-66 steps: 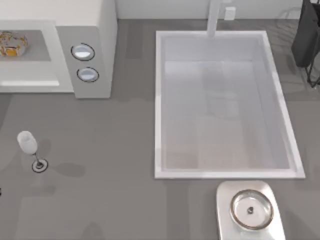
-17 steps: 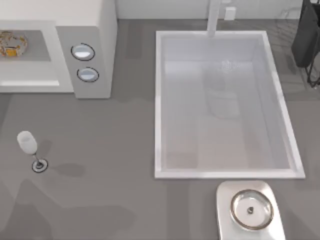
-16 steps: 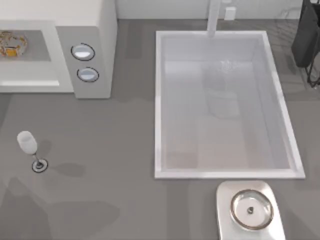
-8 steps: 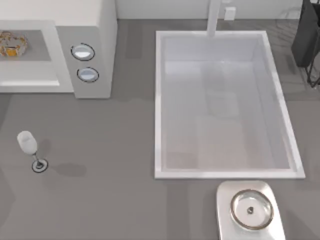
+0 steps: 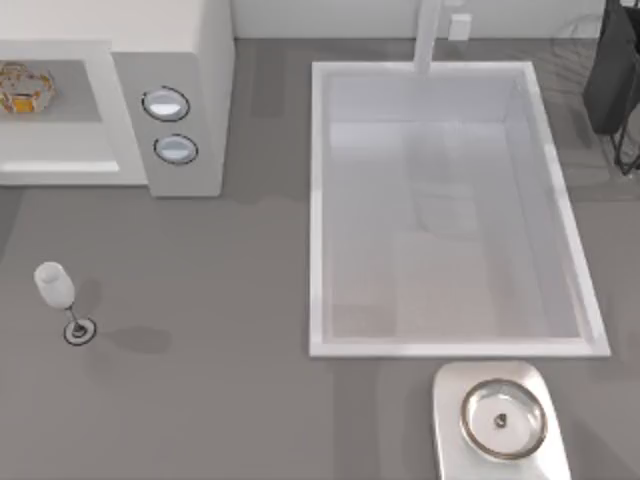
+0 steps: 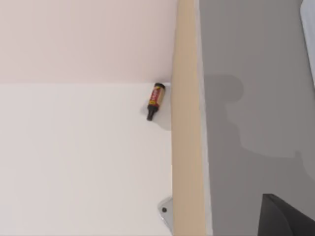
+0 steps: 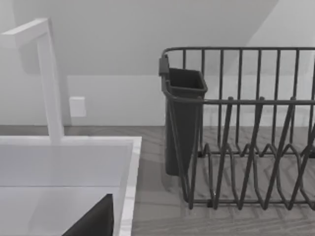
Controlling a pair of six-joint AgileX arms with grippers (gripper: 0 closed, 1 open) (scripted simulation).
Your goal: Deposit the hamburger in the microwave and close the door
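Note:
The hamburger point(image 5: 22, 88), a small cream bun with orange and yellow patches, lies inside the open cavity of the white microwave point(image 5: 205, 60) at the table's far left. Two round silver-blue dials point(image 5: 166, 104) are stacked on the microwave's side panel. The door is out of view. A dark piece of my left arm's hardware point(image 6: 283, 219) shows over the grey tabletop beside the table's wooden edge point(image 6: 186, 123). A dark piece of my right arm's hardware point(image 7: 93, 221) shows near the sink corner, facing the dish rack point(image 7: 246, 128).
A clear wine glass point(image 5: 55, 287) stands at the left, in front of the microwave. The white sink basin point(image 5: 450, 200) with its faucet point(image 5: 430, 35) takes the middle right. A silver tray with a ring point(image 5: 500, 420) sits at the front. A small bottle point(image 6: 155, 101) lies on the floor.
The soft shadows on the table's front left have shrunk and slid off the left edge. The hamburger, the glass and the microwave have not moved.

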